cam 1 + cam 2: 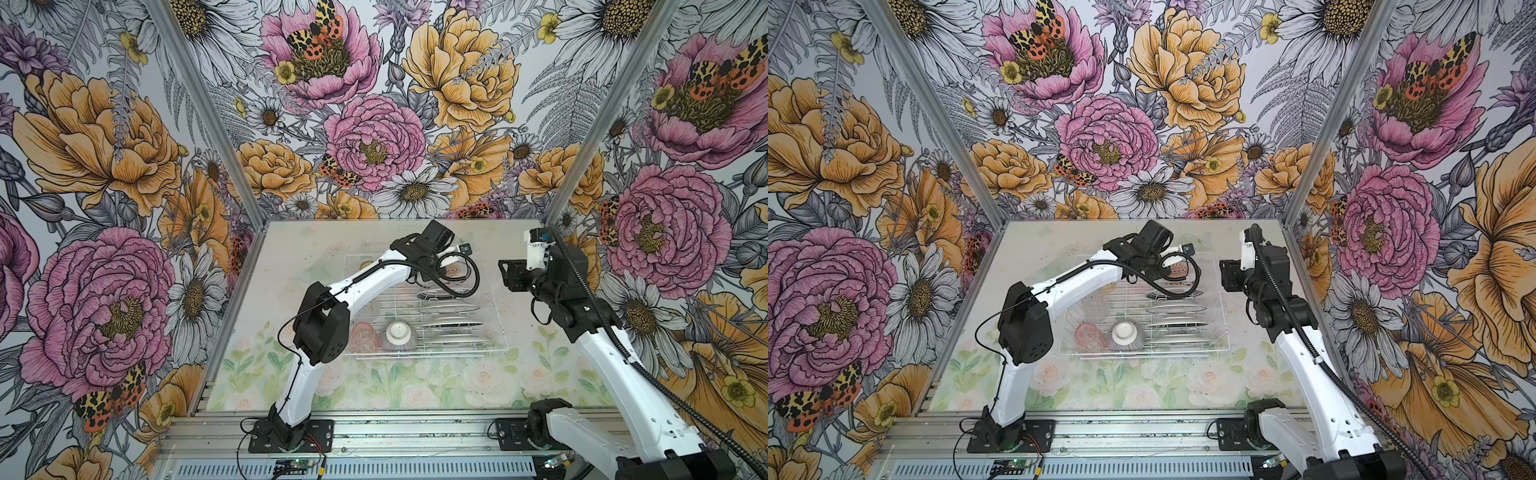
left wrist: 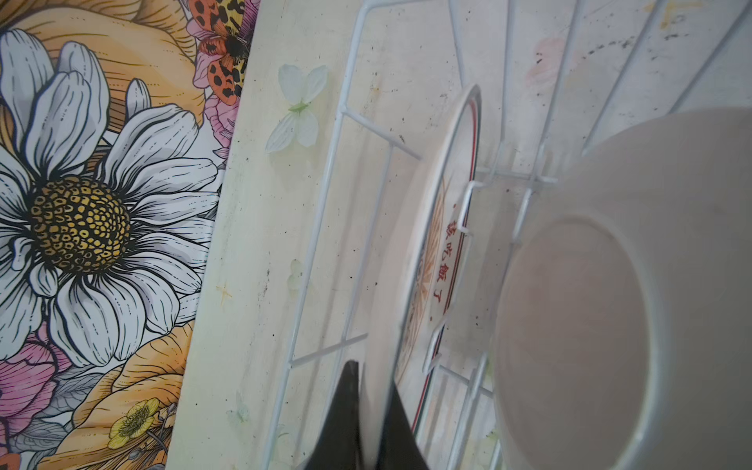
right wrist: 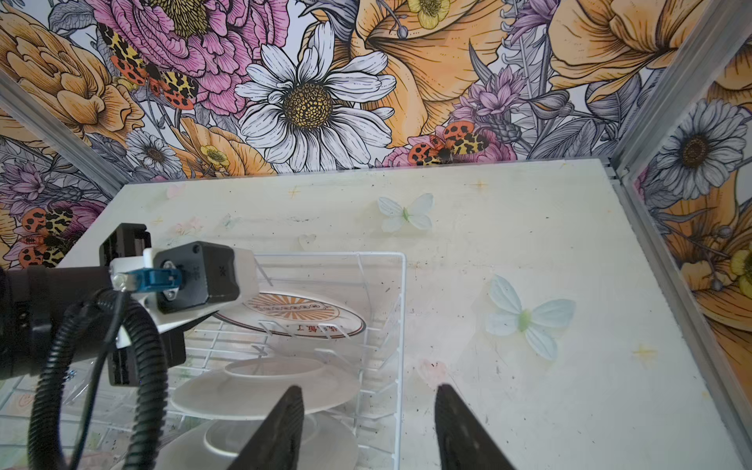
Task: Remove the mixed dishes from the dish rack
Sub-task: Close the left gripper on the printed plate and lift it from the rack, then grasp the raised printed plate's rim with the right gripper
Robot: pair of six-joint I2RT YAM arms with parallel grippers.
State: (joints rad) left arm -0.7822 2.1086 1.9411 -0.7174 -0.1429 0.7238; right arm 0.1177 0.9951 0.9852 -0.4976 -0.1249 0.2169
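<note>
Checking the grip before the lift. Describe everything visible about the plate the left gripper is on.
The far plate is round, white and glossy, ceramic-looking, with a thin red rim line, an orange sunburst centre and red characters. It stands on edge, leaning, at the far end of the dish rack, with upright prongs in front of its printed face. The left gripper is shut on its rim.

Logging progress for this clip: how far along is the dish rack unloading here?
Done: nothing visibly; no dish shows outside the dish rack. In hand: the left gripper is shut on the rim of the farthest plate, standing among its prongs. The right gripper hangs open and empty beside the rack. Left: everything, including that plate, the other plates, the upturned bowl and the pink tumbler.
</note>
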